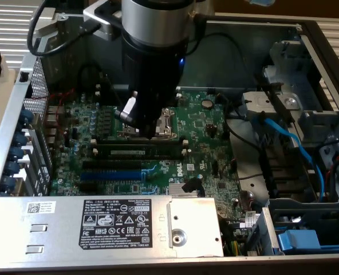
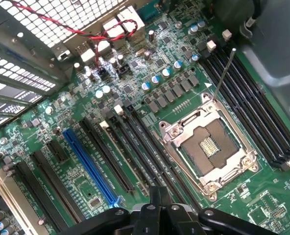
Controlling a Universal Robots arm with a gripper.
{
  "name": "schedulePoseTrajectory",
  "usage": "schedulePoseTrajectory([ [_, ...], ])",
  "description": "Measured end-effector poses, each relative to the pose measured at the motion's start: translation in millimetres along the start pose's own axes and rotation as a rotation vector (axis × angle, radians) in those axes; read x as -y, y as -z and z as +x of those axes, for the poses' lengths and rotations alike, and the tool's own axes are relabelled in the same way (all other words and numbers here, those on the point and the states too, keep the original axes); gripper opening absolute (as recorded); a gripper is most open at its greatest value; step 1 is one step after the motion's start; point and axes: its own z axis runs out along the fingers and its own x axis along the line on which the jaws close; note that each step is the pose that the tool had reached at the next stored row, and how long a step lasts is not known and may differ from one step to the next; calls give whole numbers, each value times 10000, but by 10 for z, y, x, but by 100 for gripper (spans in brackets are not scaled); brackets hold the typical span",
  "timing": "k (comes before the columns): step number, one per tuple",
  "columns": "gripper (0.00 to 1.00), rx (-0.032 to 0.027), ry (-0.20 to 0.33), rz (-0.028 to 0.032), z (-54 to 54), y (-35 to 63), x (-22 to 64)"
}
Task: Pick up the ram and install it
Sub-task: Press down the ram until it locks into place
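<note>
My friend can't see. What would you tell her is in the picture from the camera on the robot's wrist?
The robot's dark claw is shut and hangs just above a green computer board inside an open metal case. Below it lie long black slots, a blue slot and a shiny square chip socket, with red wires farther off.

Exterior view dim, slightly soft; arm [image 1: 158,57] shadows motherboard [image 1: 204,126]. Wrist view brighter, sharp, glare thru vent grille [image 2: 32,54].
</note>
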Motion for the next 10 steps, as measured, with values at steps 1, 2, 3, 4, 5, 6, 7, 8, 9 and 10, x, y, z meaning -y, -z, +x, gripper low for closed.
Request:
schedulePoseTrajectory([
  [1,10,8,-164,2,0,-1,0],
  [2,10,15,-327,5,0,-1,0],
  [3,10,22,-491,7,0,-1,0],
  [4,10,30,-670,10,0,-2,0],
  [5,10,38,-832,12,0,-2,0],
  [6,10,45,-994,14,0,-3,0],
  [7,10,52,-1153,17,0,-3,0],
  [8,10,59,-1315,19,0,-3,0],
  [9,10,66,-1468,21,0,-3,0],
  [10,10,73,-1639,24,0,-3,0],
])
